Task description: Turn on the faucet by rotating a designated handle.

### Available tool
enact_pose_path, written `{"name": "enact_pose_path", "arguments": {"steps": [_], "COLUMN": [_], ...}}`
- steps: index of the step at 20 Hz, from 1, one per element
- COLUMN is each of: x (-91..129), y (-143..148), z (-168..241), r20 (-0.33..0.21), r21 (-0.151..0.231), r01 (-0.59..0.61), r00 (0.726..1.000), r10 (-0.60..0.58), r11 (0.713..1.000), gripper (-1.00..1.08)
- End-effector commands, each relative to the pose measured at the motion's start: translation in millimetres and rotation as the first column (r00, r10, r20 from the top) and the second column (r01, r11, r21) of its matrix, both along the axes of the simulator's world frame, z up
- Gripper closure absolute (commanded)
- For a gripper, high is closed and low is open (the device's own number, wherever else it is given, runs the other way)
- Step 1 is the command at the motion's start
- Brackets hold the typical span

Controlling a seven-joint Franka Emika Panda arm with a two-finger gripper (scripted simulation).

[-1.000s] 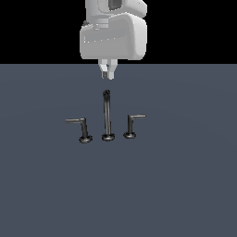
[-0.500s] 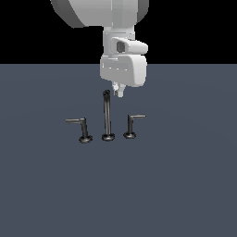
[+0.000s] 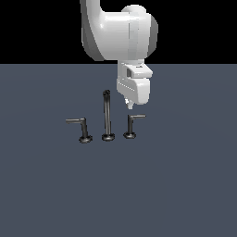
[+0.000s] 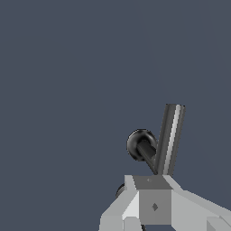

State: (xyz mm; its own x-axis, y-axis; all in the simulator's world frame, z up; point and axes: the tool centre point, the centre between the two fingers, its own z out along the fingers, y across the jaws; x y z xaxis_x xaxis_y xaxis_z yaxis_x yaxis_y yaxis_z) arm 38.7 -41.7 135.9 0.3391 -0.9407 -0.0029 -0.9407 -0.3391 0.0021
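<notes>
The faucet is a dark metal three-piece set on the grey floor, with a tall thin spout [image 3: 107,115] in the middle. The handle [image 3: 133,124], with the shorter lever, stands at the exterior view's right of the spout, its lever pointing right. My gripper [image 3: 129,106] hangs just above the inner end of that lever, without visibly touching it. Its fingertips look pressed together with nothing held. In the wrist view the handle's lever [image 4: 170,137] and round base [image 4: 139,144] lie just past my fingers [image 4: 153,205].
A second L-shaped handle [image 3: 80,127] with a longer lever stands at the exterior view's left of the spout. The flat grey floor [image 3: 176,185] spreads around the set. The arm's white body [image 3: 120,32] looms above and behind the faucet.
The arm has swung from above the spout toward the exterior view's right and come down, so the gripper now hangs over the shorter-lever handle. The faucet parts have not moved.
</notes>
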Motion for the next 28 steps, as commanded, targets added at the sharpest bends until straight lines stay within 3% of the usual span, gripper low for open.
{"name": "enact_pose_path", "arguments": {"steps": [1, 9, 18, 28], "x": [8.9, 24.2, 26.3, -3.9], "y": [-9.9, -30.6, -34.1, -56.8], "z": [-12.0, -34.8, -38.0, -37.8], "r20": [0.002, 0.003, 0.003, 0.003], "r21": [-0.002, -0.003, -0.003, -0.002], "r01": [0.048, 0.14, 0.154, 0.154], "r00": [0.999, 0.99, 0.988, 0.988], "r10": [-0.048, -0.14, -0.154, -0.154], "r11": [0.999, 0.99, 0.988, 0.988], "gripper": [1.08, 1.08, 1.08, 1.08]}}
